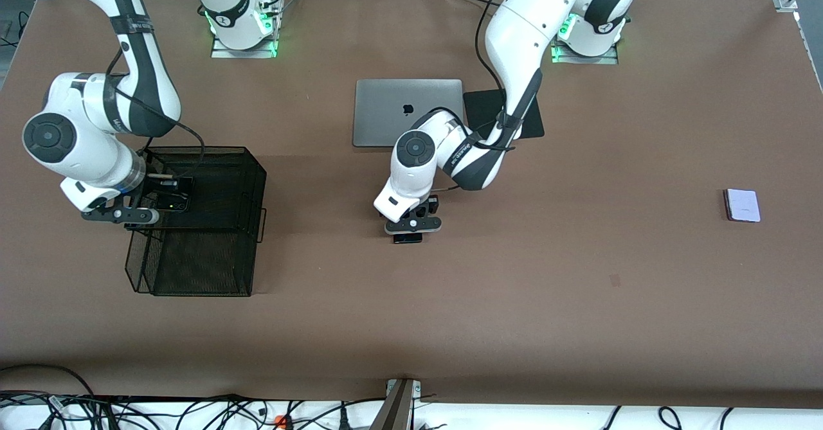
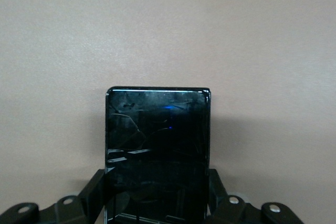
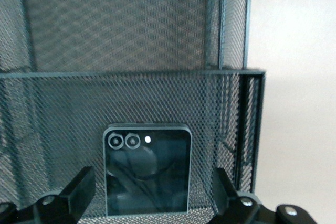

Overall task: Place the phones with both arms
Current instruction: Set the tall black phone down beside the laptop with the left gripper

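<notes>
A long slim black phone (image 2: 157, 129) is held just over the brown table near its middle, nearer to the front camera than the laptop. My left gripper (image 2: 157, 178) holds it, with a finger against each long edge; in the front view the gripper (image 1: 411, 227) hides all but the phone's end (image 1: 407, 238). A small squarish black phone (image 3: 147, 174) lies inside the black mesh basket (image 3: 157, 98). My right gripper (image 3: 153, 178) is open above it, its fingers well clear of both sides, and it also shows in the front view (image 1: 164, 193). A white/lavender phone (image 1: 742, 205) lies toward the left arm's end.
The mesh basket (image 1: 256, 179) stands toward the right arm's end, with the squarish phone (image 1: 177, 193) in the part farther from the front camera. A closed silver laptop (image 1: 407, 112) and a black pad (image 1: 482, 105) beside it lie near the arms' bases.
</notes>
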Motion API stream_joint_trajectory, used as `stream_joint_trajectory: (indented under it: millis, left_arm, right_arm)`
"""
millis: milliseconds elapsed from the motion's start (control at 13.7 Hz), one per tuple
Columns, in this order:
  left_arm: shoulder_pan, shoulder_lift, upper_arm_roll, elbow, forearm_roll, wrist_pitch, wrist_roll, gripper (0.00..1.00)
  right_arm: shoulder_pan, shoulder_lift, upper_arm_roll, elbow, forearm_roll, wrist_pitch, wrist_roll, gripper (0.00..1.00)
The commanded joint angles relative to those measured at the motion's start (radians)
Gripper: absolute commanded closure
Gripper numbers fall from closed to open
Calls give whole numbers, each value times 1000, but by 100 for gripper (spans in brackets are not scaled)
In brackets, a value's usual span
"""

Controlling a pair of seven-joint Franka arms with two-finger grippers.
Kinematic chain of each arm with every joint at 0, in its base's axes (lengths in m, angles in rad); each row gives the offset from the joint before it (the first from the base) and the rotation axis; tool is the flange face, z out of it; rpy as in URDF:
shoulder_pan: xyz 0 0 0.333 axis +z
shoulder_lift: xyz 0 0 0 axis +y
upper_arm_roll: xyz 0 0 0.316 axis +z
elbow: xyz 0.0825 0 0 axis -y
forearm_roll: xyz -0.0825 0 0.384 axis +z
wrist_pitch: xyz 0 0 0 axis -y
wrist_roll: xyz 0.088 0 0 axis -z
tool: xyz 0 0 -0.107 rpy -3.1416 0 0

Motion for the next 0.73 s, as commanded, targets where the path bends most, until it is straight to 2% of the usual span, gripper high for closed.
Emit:
stream_joint_trajectory:
  millis: [0,73,146,364,656]
  left_arm:
    - [-37,31,50,51,-8,-13,-33,100]
    - [-37,36,51,51,-8,-2,-45,64]
    - [-40,39,53,48,-4,26,-59,1]
    - [-60,22,81,51,13,9,-122,0]
    - [15,-53,61,97,6,-263,-22,0]
  right_arm:
    - [4,-2,11,141,85,-157,-17,1]
    - [7,16,13,201,114,-217,-17,1]
    - [12,29,14,255,138,-266,-15,1]
    - [33,36,14,290,201,-296,-6,1]
    - [134,58,36,356,206,-293,0,1]
